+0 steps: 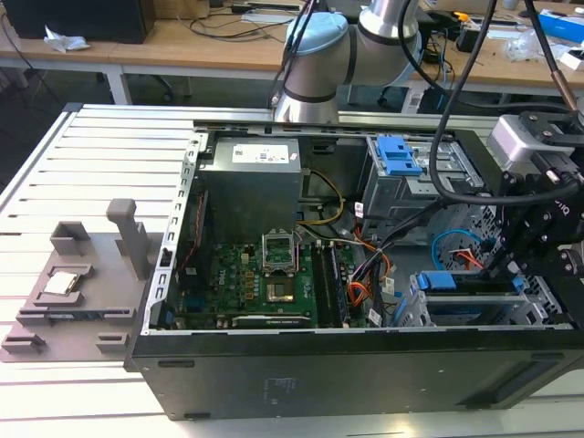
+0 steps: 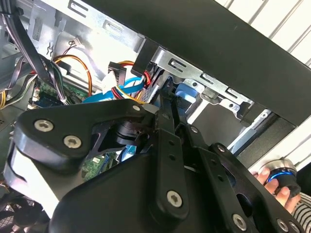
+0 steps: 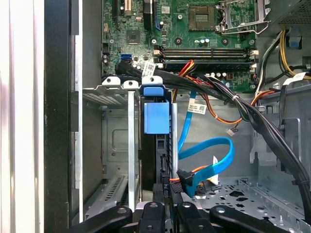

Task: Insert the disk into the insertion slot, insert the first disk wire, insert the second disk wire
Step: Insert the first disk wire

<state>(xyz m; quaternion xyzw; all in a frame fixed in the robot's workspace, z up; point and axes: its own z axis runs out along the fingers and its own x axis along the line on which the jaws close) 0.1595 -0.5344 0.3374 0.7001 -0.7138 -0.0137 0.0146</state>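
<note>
The disk, dark with a bright blue caddy, stands on edge inside the insertion slot, a silver perforated cage at the case's front corner on the exterior view's right. In the first wrist view the caddy's blue tab faces the motherboard and the insertion slot's wall runs beside it. My gripper reaches down from above, shut at the disk's near end without holding it. A loose blue wire with a black plug and an orange-red wire plug hang right beside the fingertips. In the second wrist view my gripper meets the blue caddy.
A taller grey cage with a blue latch stands behind the slot. Black wire bundles cross above the motherboard. A grey fixture lies outside the case on the exterior view's left. A hand's fingers hold a blue-ringed knob.
</note>
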